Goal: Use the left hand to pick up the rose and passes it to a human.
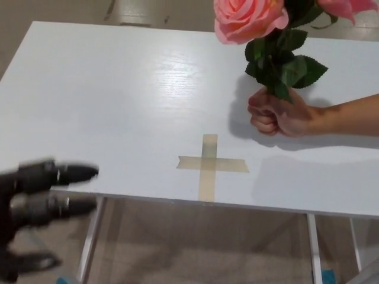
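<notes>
— Where's the rose [250, 21] now?

— In the person's hand [278, 112], which rests as a fist on the table [118, 89] towards its far right side, held upright by the bottom of the stem. The bloom stands up near the far edge, well away from the tape cross [208, 164] near the front edge.

— And the robot?

— Only its left hand [41, 195] shows, low at the front left corner, mostly off the table edge. It holds nothing and the fingers [74, 173] look spread apart, though it's quite blurred. The right hand I can't see at all.

— How would that flower handle, do you reckon?

— Light, I'd say, hardly any weight. The petals look soft and would crush easily, and the leaves [290, 68] would bend if pinched. The stem is the only firm part, thin and probably a bit slippery, so I'd take it there, below the leaves, never by the bloom.

— Can you see much stem?

— Almost none. The fist and leaves cover it. The top of the bloom is cut off by the picture's edge, and there's a second pink flower [343, 9] at the far right corner, mostly out of view. Whether it's real or artificial, I can't tell.
</notes>
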